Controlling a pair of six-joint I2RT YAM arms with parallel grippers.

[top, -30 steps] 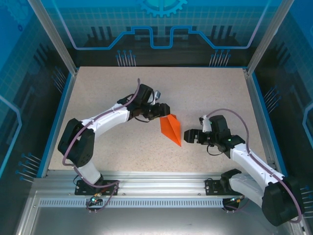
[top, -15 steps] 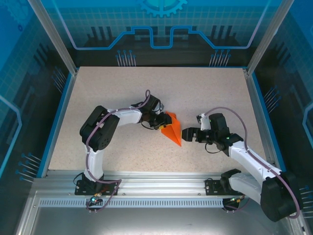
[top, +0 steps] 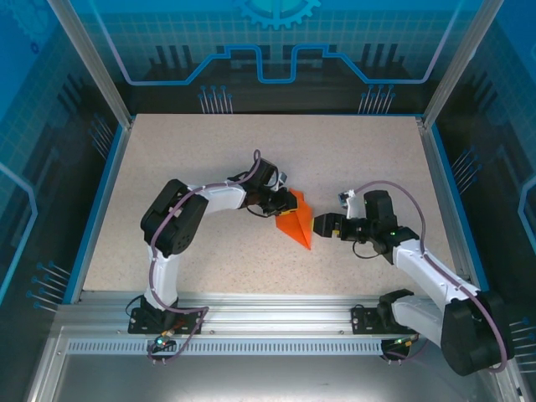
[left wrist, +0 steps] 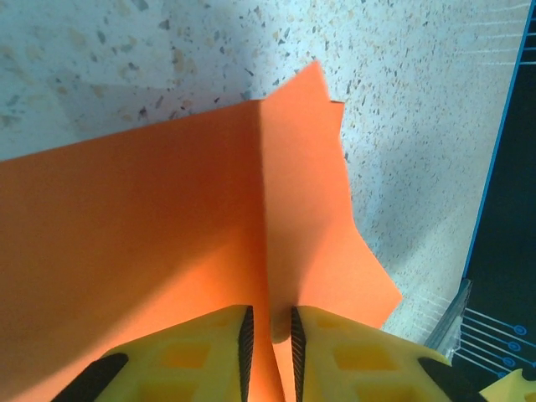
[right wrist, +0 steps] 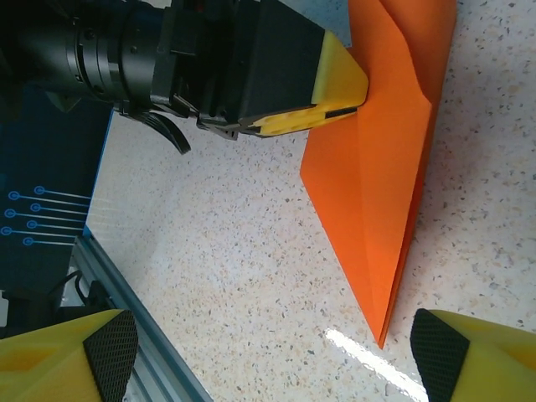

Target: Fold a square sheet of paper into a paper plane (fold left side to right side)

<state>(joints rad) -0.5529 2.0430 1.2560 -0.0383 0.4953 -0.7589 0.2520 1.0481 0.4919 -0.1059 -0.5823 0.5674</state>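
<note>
The orange sheet of paper (top: 295,222) lies mid-table, folded into a narrow triangle with its tip toward the near edge. My left gripper (top: 283,207) is at its far left corner. In the left wrist view a raised crease of the paper (left wrist: 167,226) runs between the nearly closed yellow fingers of the left gripper (left wrist: 270,335). My right gripper (top: 322,226) stands open just right of the paper. In the right wrist view the paper's (right wrist: 385,167) pointed tip lies low between the wide-apart fingers of the right gripper (right wrist: 272,356), near the right one.
The speckled tabletop (top: 193,151) is bordered by a blue rim (top: 100,201) and metal frame posts (top: 88,59). An aluminium rail (top: 268,310) with both arm bases runs along the near edge. In the right wrist view the left gripper (right wrist: 343,105) pinches the paper's edge.
The left gripper moved right onto the paper's far left corner and narrowed its jaws around a raised crease. The right gripper shifted slightly left and toward the far side, rising a little.
</note>
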